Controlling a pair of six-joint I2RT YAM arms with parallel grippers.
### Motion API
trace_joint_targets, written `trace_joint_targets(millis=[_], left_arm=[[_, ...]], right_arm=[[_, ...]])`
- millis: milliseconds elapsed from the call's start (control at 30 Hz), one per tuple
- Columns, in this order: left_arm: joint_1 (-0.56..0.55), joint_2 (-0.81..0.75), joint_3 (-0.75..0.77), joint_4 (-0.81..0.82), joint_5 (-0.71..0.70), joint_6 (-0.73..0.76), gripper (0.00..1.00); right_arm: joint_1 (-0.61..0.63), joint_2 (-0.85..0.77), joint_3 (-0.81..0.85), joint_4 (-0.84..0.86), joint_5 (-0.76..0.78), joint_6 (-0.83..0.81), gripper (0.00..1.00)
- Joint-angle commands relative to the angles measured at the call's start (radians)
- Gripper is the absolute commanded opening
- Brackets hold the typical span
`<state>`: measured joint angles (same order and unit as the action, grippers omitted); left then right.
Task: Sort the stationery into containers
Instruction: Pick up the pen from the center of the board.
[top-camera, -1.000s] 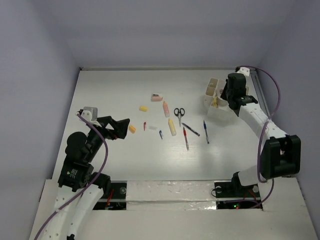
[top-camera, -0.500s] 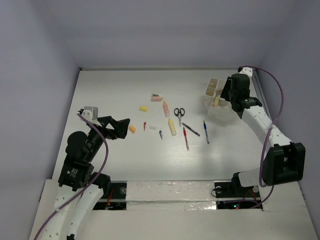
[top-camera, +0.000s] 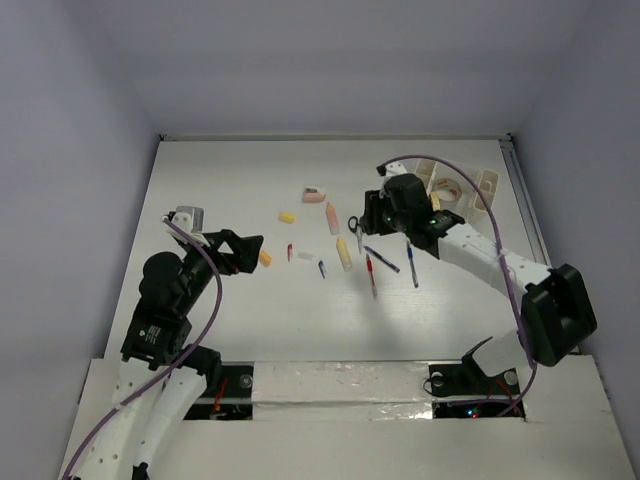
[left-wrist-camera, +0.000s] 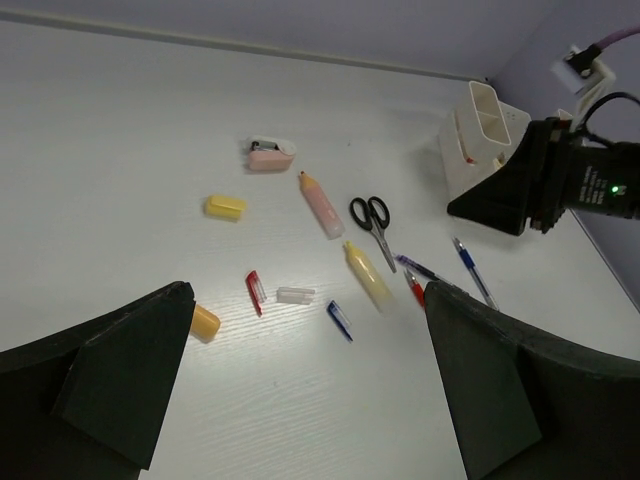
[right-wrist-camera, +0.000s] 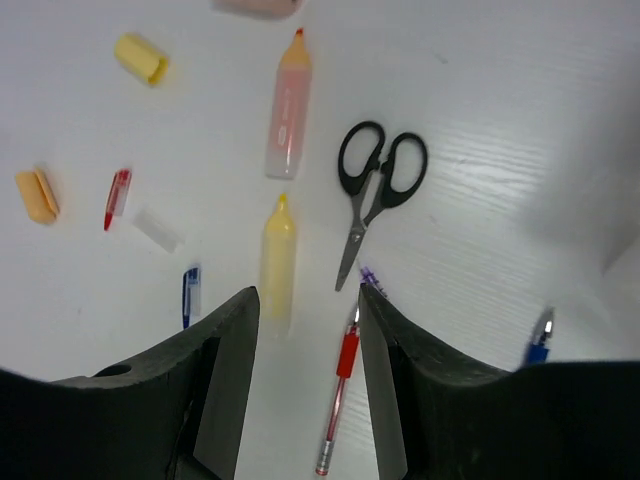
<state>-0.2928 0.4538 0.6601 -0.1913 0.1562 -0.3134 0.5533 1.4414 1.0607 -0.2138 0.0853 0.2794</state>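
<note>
Right gripper (right-wrist-camera: 307, 298), half-open and empty, hovers by the yellow marker (right-wrist-camera: 278, 262); best to straddle its barrel crosswise.

right tool (right-wrist-camera: 305, 296) gone from organizer (left-wrist-camera: 472, 150), now over scissors (right-wrist-camera: 376, 186), jaws parted

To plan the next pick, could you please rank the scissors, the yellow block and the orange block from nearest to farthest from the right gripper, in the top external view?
1. The scissors: just beside the right gripper, on its left.
2. The yellow block: further left, mid-table.
3. The orange block: farthest left, and closer to the arm bases.
</note>
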Motion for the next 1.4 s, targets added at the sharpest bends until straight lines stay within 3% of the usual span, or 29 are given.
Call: trace_joint_targets(millis=[0, 167, 833, 1067, 1100, 1200, 1367], left_arm=[[0.004, 0.016, -0.011, 0.046, 0.0, 0.002, 0.99], [0.004, 0.016, -0.011, 0.046, -0.003, 0.0, 0.99], [0.014, 0.005, -0.013, 0.05, 0.017, 0.005, 0.99], [0.023, 0.0, -0.013, 0.053, 0.031, 0.007, 0.99], [0.023, 0.0, -0.013, 0.053, 0.032, 0.007, 0.99], [0.032, 0.009, -0.016, 0.067, 0.075, 0.004, 0.99], [0.032, 0.068, -0.024, 0.089, 0.172, -0.006, 0.99]], right_arm=[[0.06, 0.062, 0.025, 0.011, -0.035, -0.002, 0.51], [0.14, 0.184, 0.091, -0.036, 0.047, 0.001, 0.53], [0.158, 0.513, 0.272, -0.059, 0.076, 0.029, 0.54], [0.169, 0.542, 0.282, -0.072, 0.111, 0.041, 0.39], [0.169, 0.539, 0.282, -0.072, 0.114, 0.044, 0.26], [0.181, 0.51, 0.277, -0.071, 0.123, 0.052, 0.16], [0.201, 0.389, 0.262, -0.062, 0.12, 0.061, 0.12]])
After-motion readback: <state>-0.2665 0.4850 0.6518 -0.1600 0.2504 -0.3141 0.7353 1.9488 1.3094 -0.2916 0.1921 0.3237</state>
